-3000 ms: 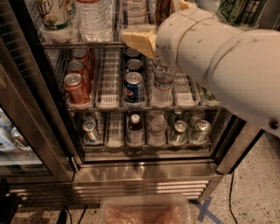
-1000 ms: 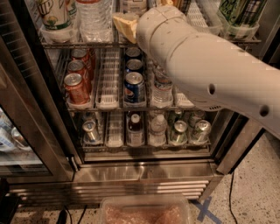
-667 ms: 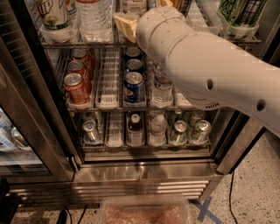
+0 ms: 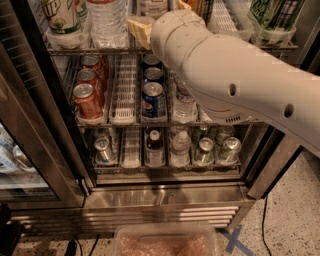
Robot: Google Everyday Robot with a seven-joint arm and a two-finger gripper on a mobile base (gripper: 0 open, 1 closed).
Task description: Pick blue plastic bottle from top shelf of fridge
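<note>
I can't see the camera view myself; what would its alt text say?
A large white robot arm reaches into an open drinks fridge, its gripper up at the top shelf among tall bottles. Below, racks hold red cans, blue cans and small bottles.

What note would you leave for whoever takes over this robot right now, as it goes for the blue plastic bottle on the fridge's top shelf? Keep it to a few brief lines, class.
Gripper: up at the top shelf, just right of the water bottle, at the picture's top edge. Whether it has a grip cannot be judged.
Blue plastic bottle: only its lower part shows, standing in the lane right of the water bottle, close to the gripper.
Done: fridge open, arm at the shelf.
Left: make sure of the grasp, then lift the bottle out clear of the shelf.
</note>
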